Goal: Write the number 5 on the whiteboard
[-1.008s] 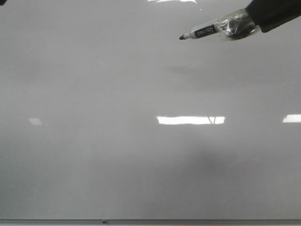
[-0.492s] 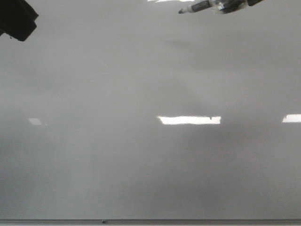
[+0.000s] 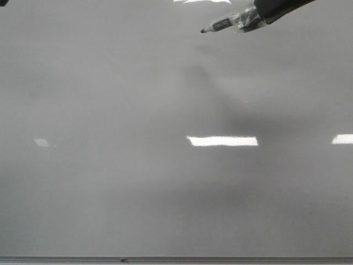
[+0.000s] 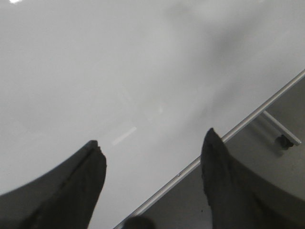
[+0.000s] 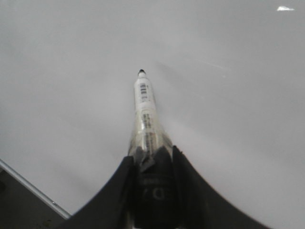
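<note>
A wide, glossy whiteboard (image 3: 110, 165) fills the scene, pale grey with bright strips of reflected light and a thin grey frame along its near edge. Over on the left, the left gripper (image 4: 152, 157) hangs above the board's edge with its fingers spread wide and nothing between them; no part in the writing, by the look of it. Across to the right, the right gripper (image 5: 151, 157) is clamped on a black-tipped marker (image 3: 223, 25), which looks taped in place, its uncapped nib pointing left near the far part of the board. And the number 5? Nowhere to be seen: the board carries no ink at all. So this reads as the approach step, pen poised off the surface, first stroke not begun. The next move calls for bringing the nib down to touch the board lightly. The marker's barrel shows a barcode and printed lettering, too small to read.
</note>
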`<state>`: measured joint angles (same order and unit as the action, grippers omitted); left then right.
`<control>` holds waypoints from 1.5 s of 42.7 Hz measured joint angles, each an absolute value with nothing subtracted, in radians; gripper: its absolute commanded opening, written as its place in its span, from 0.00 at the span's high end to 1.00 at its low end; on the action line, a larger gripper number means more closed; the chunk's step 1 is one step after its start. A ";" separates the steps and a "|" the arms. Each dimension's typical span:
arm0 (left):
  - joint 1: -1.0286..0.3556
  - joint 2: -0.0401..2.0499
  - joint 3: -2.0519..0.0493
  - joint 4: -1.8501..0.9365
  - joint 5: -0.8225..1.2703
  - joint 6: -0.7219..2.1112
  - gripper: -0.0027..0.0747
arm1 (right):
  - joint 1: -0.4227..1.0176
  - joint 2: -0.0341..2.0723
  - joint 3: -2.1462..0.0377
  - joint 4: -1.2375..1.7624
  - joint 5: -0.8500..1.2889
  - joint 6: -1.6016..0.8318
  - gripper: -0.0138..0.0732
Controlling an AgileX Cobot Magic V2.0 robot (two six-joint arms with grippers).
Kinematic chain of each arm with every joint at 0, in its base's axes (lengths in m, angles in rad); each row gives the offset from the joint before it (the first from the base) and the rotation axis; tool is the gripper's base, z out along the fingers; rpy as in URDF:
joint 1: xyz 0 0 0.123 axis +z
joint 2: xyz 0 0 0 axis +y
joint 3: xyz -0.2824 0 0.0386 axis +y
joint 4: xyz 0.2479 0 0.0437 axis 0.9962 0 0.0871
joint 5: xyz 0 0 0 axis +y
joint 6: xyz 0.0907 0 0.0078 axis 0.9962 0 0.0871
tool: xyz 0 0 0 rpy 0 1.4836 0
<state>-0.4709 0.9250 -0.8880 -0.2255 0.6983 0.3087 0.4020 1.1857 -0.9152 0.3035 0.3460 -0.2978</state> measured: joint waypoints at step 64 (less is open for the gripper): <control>-0.471 0.930 -0.885 -0.237 0.690 0.309 0.41 | 0.415 1.423 -0.937 0.283 0.474 -0.333 0.92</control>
